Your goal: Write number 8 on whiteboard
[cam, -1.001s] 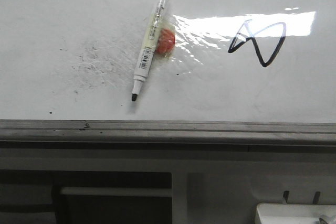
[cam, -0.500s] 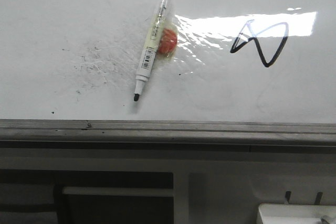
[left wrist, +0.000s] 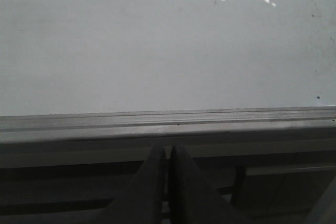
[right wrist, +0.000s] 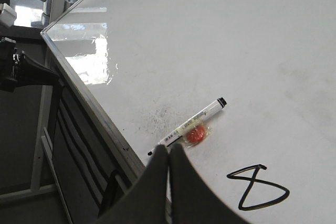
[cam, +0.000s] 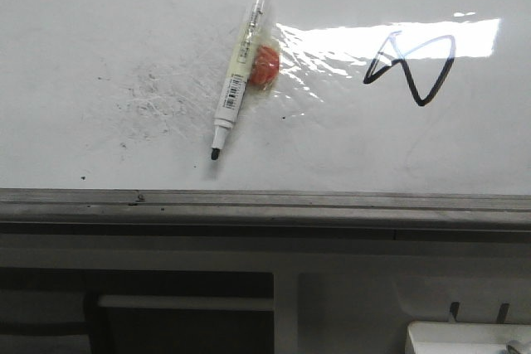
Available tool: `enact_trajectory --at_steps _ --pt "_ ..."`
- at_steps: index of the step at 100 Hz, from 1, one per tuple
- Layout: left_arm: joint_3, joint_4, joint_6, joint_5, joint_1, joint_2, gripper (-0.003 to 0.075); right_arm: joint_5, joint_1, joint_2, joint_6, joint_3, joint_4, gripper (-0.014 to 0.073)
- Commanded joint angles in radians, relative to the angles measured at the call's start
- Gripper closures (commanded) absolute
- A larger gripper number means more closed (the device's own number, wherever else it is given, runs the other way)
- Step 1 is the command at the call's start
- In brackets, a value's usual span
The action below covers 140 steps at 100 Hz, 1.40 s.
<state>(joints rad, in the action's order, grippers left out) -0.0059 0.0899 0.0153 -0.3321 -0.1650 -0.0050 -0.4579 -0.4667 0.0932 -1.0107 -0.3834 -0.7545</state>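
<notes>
Lying flat on the whiteboard, upper centre of the front frame: marker, uncapped, tip pointing toward the rail, an orange blob touching its barrel on the right. Appearing put down rather than gripped, nothing touching it.

Showing at right of the front frame, under the glare: the 8, a closed angular black line. Sitting at lower right of the right wrist frame as a sideways loop. Judging the writing done.

Hovering off the board, lower centre of its wrist frame: right gripper, fingers pressed together, grasping nothing. Resting below the rail, bottom centre of the left wrist frame: left gripper, likewise closed and empty.
</notes>
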Motion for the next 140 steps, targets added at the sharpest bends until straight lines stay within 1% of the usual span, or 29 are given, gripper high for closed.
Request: enact_trajectory --at_steps 1,74,81,88,96,100,105,107,110,112,113,114,117,122,123,125,130,133,140 --pt "0.038 0.024 0.013 0.031 0.005 -0.026 0.0741 0.054 0.003 0.01 0.001 -0.025 -0.018 0.0657" --pt "0.038 0.024 0.013 0.031 0.005 -0.026 0.0741 0.054 0.003 0.01 0.001 -0.025 -0.018 0.0657" --pt "0.038 0.024 0.013 0.031 0.005 -0.026 0.0741 0.058 0.008 0.01 0.001 -0.025 0.035 0.0657" --pt "0.038 0.024 0.013 0.031 0.005 -0.026 0.0741 0.11 0.02 0.01 0.001 -0.017 0.062 0.0657" --pt "0.038 0.024 0.013 0.031 0.005 -0.026 0.0741 0.206 0.044 0.01 0.001 0.001 0.062 0.0657" --pt "0.038 0.024 0.013 0.031 0.005 -0.026 0.0741 0.266 0.062 0.01 0.014 0.02 0.083 0.0657" --pt "0.038 0.024 0.013 0.031 0.005 -0.026 0.0741 0.324 0.102 0.01 0.116 0.05 0.196 0.0657" --pt "0.038 0.024 0.013 0.031 0.005 -0.026 0.0741 0.338 0.113 0.01 0.183 0.065 0.233 0.0657" --pt "0.038 0.024 0.013 0.031 0.005 -0.026 0.0741 0.352 0.142 0.009 0.314 0.085 0.329 0.0657" --pt "0.038 0.024 0.013 0.031 0.005 -0.026 0.0741 0.361 0.161 0.008 0.373 0.099 0.387 0.0657" --pt "0.038 0.024 0.013 0.031 0.005 -0.026 0.0741 0.364 0.168 0.006 0.433 0.104 0.407 0.0657" --pt "0.038 0.024 0.013 0.031 0.005 -0.026 0.0741 0.369 0.175 0.005 0.465 0.113 0.428 0.0657" --pt "0.038 0.024 0.013 0.031 0.005 -0.026 0.0741 0.378 0.211 -0.005 0.62 0.134 0.533 0.0657" --pt "0.038 0.024 0.013 0.031 0.005 -0.026 0.0741 0.38 0.259 -0.027 0.789 0.168 0.66 0.0657" --pt "0.038 0.024 0.013 0.031 0.005 -0.026 0.0741 0.378 0.266 -0.027 0.789 0.173 0.675 0.0657" --pt "0.038 0.024 0.013 0.031 0.005 -0.026 0.0741 0.378 0.284 -0.043 0.857 0.187 0.72 0.0657" --pt "0.038 0.024 0.013 0.031 0.005 -0.026 0.0741 0.382 0.326 -0.072 0.924 0.223 0.8 0.0657" --pt "0.038 0.024 0.013 0.031 0.005 -0.026 0.0741 0.382 0.348 -0.098 0.953 0.246 0.823 0.0657" --pt "0.038 0.024 0.013 0.031 0.005 -0.026 0.0741 0.399 0.391 -0.125 0.98 0.308 0.825 0.0657"
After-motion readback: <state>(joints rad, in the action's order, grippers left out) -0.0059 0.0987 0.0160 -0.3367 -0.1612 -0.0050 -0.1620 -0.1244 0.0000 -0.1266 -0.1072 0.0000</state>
